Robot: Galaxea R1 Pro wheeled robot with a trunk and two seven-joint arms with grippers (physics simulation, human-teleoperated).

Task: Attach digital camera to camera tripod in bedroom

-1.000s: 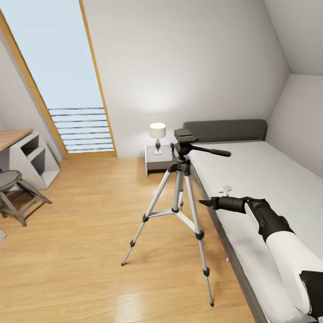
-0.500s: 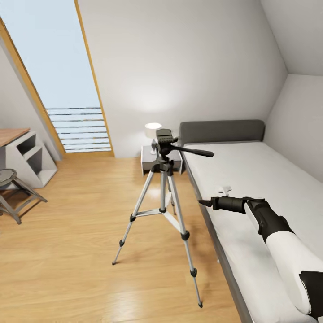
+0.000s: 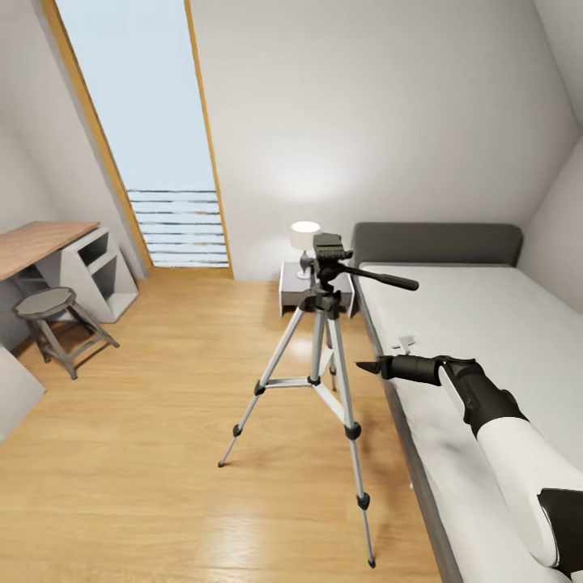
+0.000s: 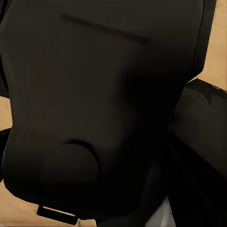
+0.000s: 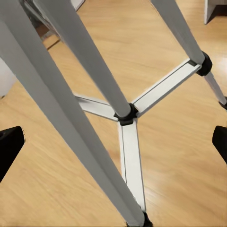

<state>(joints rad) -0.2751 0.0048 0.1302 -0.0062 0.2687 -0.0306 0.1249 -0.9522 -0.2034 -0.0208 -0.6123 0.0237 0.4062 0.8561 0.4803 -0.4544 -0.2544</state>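
The right tool [image 3: 366, 368] hangs just beside the camera tripod [image 3: 322, 356], level with its leg braces; in the right wrist view its two fingertips [image 5: 9, 149] sit wide apart with only legs and floor between them, so it holds nothing. The left wrist view is dark and close, and I cannot tell that tool's state. The tripod stands on the wood floor [image 3: 162, 421] beside the bed [image 3: 486, 324], and its black head [image 3: 328, 247] appears to carry no camera. I judge the robot has reached the tripod, but mounting the digital camera remains.
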